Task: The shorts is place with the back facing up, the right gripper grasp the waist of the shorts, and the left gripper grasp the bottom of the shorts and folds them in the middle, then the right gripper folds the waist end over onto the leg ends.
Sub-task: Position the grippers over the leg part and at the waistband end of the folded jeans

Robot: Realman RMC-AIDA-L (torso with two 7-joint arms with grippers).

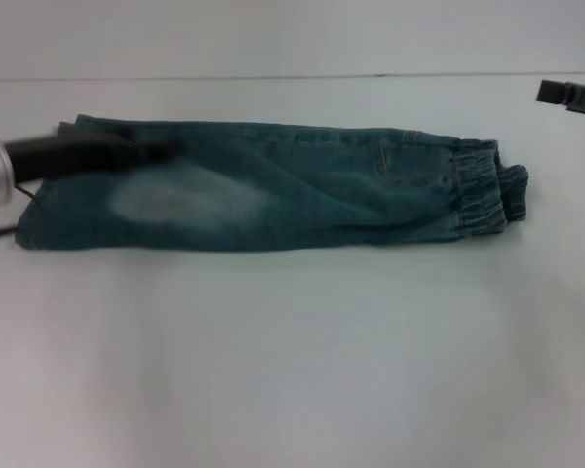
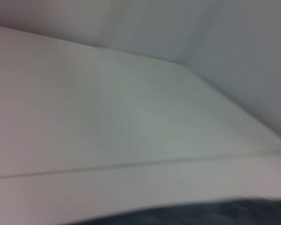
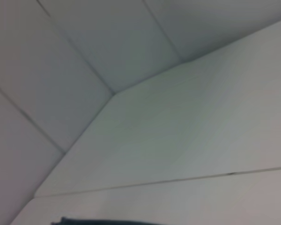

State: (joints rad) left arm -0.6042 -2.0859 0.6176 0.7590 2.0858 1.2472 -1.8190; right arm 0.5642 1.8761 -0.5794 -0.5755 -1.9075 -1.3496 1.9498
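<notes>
We see the jeans [image 1: 273,200] lying folded lengthwise in a long strip across the white counter [image 1: 292,370], the waist [image 1: 483,185] at our right and the leg ends [image 1: 39,210] at our left. The left claw [image 1: 127,151] reaches over the leg end (we cannot tell its opening). The right claw [image 1: 570,97] hangs well apart, its opening unclear.

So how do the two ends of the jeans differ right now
The waist is gathered and ruffled, on the robot's right; the leg ends lie flat with a straight hem, on its left. The left gripper is over the leg ends; the right gripper sits clear of the waist. Both are blue-green denim.
</notes>
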